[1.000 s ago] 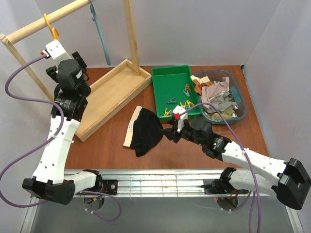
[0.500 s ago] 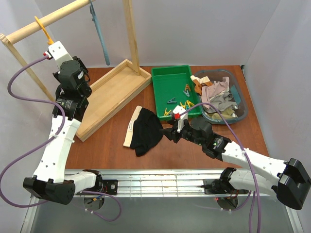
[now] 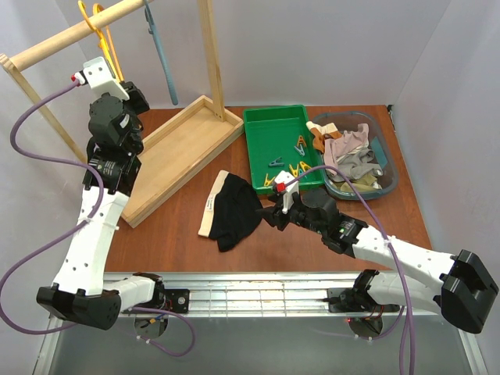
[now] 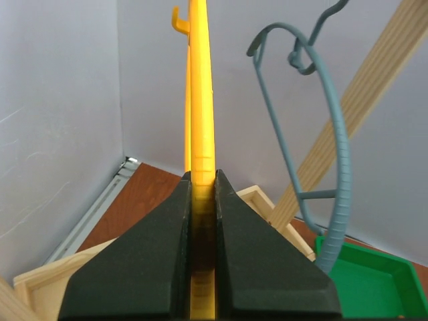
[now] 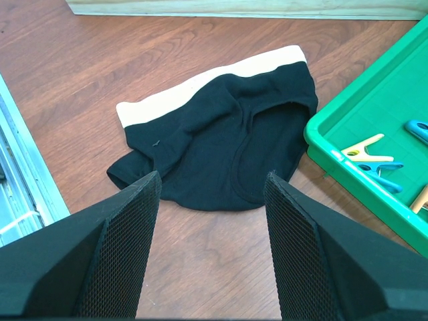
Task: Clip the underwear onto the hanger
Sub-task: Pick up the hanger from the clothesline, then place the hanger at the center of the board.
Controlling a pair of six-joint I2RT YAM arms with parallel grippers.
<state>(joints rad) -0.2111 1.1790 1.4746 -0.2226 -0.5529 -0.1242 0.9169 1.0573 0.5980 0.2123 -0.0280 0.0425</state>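
Brown counter, wooden rack at its left rear, green tray holding pegs, black underwear flat on counter beside tray, right jaws part-open, empty, just by it, yellow hanger up at rack rail, left jaws clamped on hanger

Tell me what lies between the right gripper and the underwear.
Nothing: the right wrist view shows only bare table between the right gripper and the underwear.
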